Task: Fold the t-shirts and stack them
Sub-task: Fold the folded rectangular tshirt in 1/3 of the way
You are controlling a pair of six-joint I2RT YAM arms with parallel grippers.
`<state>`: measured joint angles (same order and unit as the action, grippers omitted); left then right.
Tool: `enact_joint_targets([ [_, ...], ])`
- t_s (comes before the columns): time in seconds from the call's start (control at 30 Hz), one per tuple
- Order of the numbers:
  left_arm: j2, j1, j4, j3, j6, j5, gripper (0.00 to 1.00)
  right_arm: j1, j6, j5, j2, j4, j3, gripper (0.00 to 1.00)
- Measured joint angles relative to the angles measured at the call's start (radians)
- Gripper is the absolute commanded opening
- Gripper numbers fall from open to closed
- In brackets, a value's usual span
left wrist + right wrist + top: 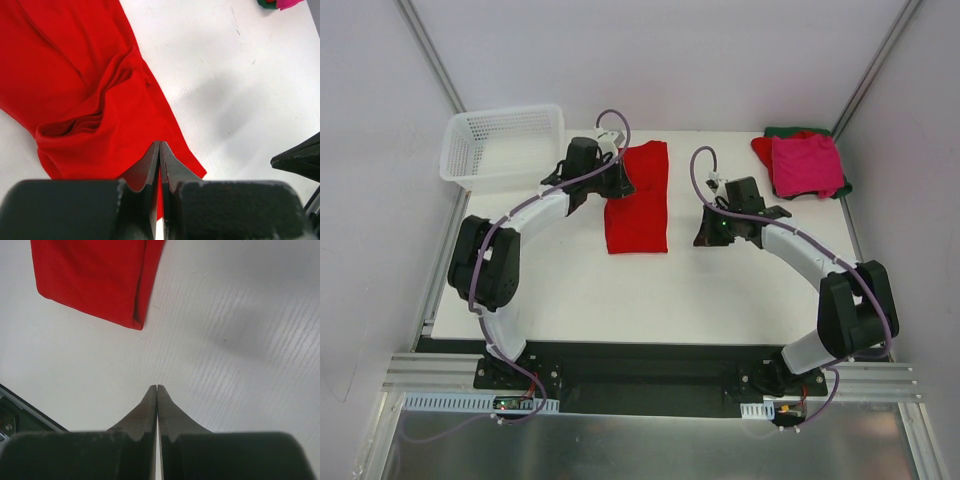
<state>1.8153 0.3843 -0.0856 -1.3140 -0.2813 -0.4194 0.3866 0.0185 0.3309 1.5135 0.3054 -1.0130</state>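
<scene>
From the overhead view, the bright red t-shirt point(640, 200) lies on the white tabletop point(650, 290) a little behind centre. It is folded into a long strip running away from the arm bases.

The left claw point(159, 146) is clenched, its two fingers pressed tip to tip. It sits at the shirt's left edge, over red cloth. Through that wrist camera I see a rumpled ridge of fabric just ahead of the tips, and a thin line of red shows between the fingers lower down. I cannot tell whether any cloth is actually pinched there.

The right claw point(157, 387) is also clenched, and it grips nothing. It sits over bare tabletop to the right of the shirt, apart from it. One folded corner of the red cloth shows at the upper left of its camera.

In the far right corner is a pile of shirts — a magenta-pink t-shirt point(807, 167) on top, a red t-shirt point(761, 148) peeking out at its left, and a dark green t-shirt point(788, 131) showing at the back edge.

A white mesh basket point(485, 180) stands at the far left — near the left arm's wrist, well apart from the pile.
</scene>
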Motion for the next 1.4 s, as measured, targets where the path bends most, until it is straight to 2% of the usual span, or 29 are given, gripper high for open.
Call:
enact_joint_targets([
  [0.17, 0.003, 0.000, -0.013, 0.035, -0.019, -0.022, 0.00, 0.000, 0.004, 0.001, -0.024, -0.003, 0.021, 0.01],
  [0.5, 0.127, -0.019, -0.003, 0.032, -0.047, -0.047, 0.00, 0.000, 0.004, -0.001, -0.047, -0.002, 0.031, 0.01],
  [1.23, 0.317, -0.096, 0.121, -0.219, -0.036, 0.042, 0.00, 0.000, 0.002, -0.009, -0.047, 0.002, 0.031, 0.01],
  [1.4, 0.332, -0.121, 0.162, -0.236, -0.029, 0.066, 0.00, 0.000, 0.000, -0.012, -0.047, 0.010, 0.031, 0.01],
])
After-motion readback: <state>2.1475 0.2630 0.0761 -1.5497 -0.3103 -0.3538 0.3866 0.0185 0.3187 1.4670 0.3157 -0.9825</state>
